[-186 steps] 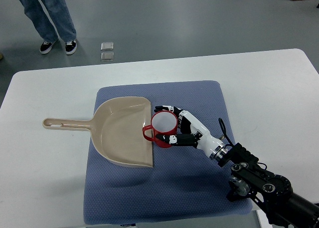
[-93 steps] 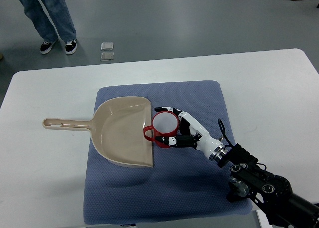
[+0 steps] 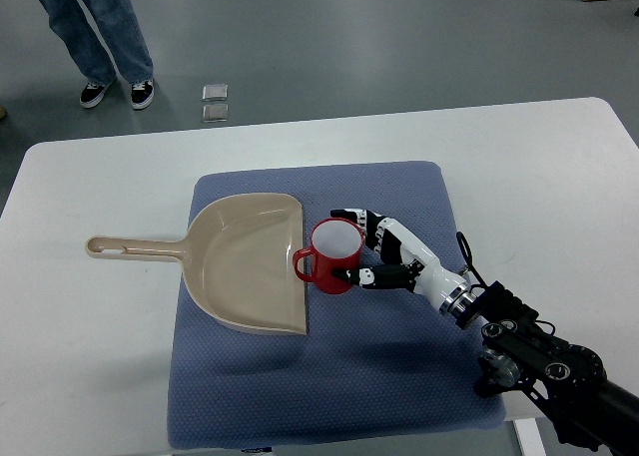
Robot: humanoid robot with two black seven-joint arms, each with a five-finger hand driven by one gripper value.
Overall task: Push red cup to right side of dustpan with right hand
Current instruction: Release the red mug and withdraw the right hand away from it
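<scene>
One red cup (image 3: 334, 255), one dustpan (image 3: 240, 264), one blue mat (image 3: 399, 366), one table (image 3: 80, 376).

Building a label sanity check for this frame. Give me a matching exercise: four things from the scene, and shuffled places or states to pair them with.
Things:
1. red cup
2. dustpan
3. blue mat
4. right hand

Places or states:
A. lies flat under both the pan and the mug
B. handle points toward the picture's left
C. upright, its handle against the pan's open edge
D. fingers curled around the mug's right side

Pairs: 1-C, 2-B, 3-A, 4-D
</scene>
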